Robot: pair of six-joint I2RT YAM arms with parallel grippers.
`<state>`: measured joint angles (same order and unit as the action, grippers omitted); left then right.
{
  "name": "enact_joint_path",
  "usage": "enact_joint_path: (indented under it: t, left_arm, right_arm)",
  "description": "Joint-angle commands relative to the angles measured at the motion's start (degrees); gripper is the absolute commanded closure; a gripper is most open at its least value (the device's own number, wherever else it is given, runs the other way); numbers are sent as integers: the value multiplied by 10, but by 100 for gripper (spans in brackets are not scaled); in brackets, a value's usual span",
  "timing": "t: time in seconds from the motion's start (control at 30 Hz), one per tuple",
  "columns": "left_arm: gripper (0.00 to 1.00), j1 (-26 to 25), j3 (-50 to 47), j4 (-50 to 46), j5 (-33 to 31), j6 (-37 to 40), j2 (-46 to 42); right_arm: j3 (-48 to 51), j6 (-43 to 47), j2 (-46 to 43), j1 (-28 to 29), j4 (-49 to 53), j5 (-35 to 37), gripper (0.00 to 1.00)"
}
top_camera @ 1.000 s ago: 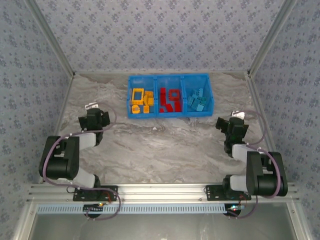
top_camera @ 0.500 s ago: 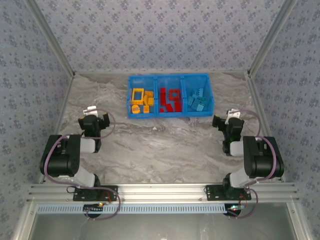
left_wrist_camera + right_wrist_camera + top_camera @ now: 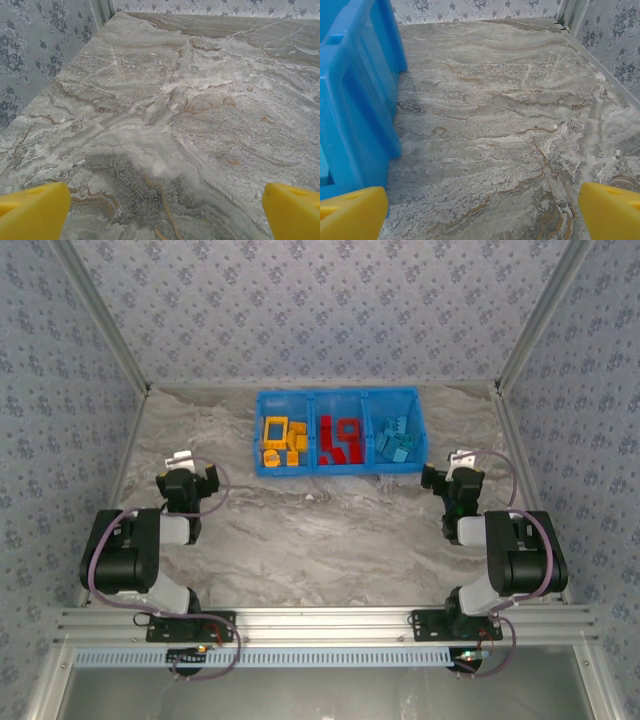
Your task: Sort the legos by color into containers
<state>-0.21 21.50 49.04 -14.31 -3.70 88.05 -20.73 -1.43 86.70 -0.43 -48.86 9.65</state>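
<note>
The containers are three compartments of one bright blue bin (image 3: 258,435) at the back middle of the table. Yellow legos (image 3: 280,440) lie in the left compartment, red legos (image 3: 338,440) in the middle one, light blue legos (image 3: 392,440) in the right one. My left gripper (image 3: 188,482) hovers above the table, left of the bin and nearer than it; in the left wrist view the left gripper (image 3: 165,210) is open over bare marble. My right gripper (image 3: 453,482) sits near the bin's right front corner. In the right wrist view the right gripper (image 3: 482,212) is open and empty, its yellow fingertips (image 3: 352,212) wide apart.
The bin's outer wall (image 3: 355,100) stands close on the left in the right wrist view. Patterned walls (image 3: 60,390) and metal posts (image 3: 515,340) enclose the marble table (image 3: 320,530) on three sides. An aluminium rail (image 3: 320,625) carries both arm bases at the near edge.
The right arm has reached a little farther out from its base. The right gripper has shifted a little left and farther away; the left gripper has barely moved. Both stayed open, and the legos have not moved.
</note>
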Motion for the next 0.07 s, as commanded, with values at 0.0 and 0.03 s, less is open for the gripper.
enact_joint_path:
  t: [0.0, 0.03]
  left_arm:
    - [2, 1, 7, 0, 8, -7, -4]
    - [2, 1, 7, -1, 8, -7, -4]
  right_arm:
    - [-4, 12, 5, 3, 1, 11, 0]
    - [-4, 12, 5, 3, 0, 12, 0]
